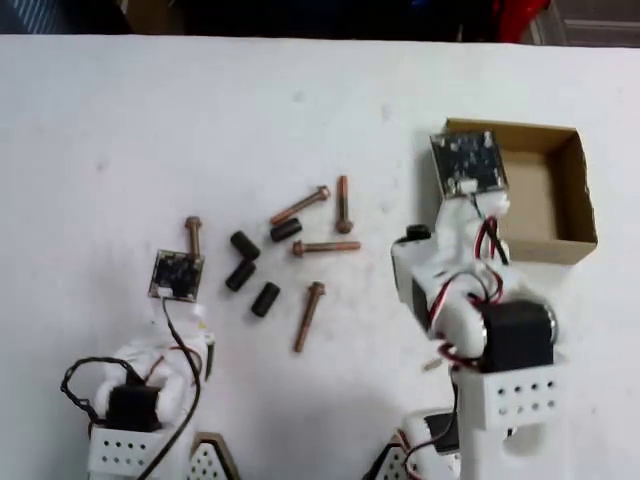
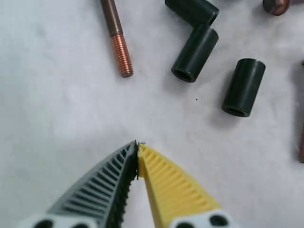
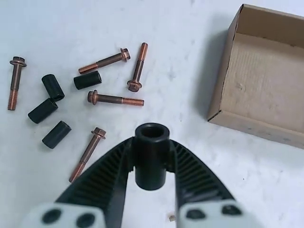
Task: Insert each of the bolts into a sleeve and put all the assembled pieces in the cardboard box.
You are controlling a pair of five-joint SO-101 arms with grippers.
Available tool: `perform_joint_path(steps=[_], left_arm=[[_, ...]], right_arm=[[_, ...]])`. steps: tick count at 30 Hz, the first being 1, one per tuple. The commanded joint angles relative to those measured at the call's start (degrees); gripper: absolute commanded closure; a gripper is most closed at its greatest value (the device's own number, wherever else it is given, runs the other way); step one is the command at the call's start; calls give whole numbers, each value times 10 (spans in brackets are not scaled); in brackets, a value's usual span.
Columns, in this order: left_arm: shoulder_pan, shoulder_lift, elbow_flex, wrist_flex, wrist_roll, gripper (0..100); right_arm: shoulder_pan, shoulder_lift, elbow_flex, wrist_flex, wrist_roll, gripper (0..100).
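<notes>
Sleeve point(image 3: 151, 164): stands bore-up, clamped between the fingers of the right gripper point(image 3: 151, 142) just left of the cardboard box point(image 1: 555, 250), likely posed to take one of five bolts point(image 1: 308, 315) lying loose mid-table with four more sleeves point(image 1: 265, 298), just beyond the closed, empty fingers of the left gripper point(image 2: 137, 147).

Bolts point(image 1: 326, 247): five, copper, flanged heads, lying flat, scattered mid-table.
Loose sleeves point(image 1: 265, 299): four, black, on their sides among the bolts.
Held sleeve point(image 3: 151, 164): black, bore end showing, clamped in right gripper point(image 3: 151, 141).
Cardboard box point(image 1: 540, 195): open-topped, right of the bolts.
</notes>
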Motion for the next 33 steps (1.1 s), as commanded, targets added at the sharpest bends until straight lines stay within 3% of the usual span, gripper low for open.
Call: perform_joint_path(steps=[1, 4, 17, 33], left_arm=[[8, -2, 1, 4, 3, 977], [8, -2, 1, 4, 3, 977], [8, -2, 1, 4, 3, 977], [8, -2, 1, 4, 3, 977]], right_arm=[[4, -48, 43, -42, 46, 981], [7, -84, 90, -65, 76, 981], [6, -278, 306, -154, 80, 981], [5, -452, 431, -179, 80, 981]])
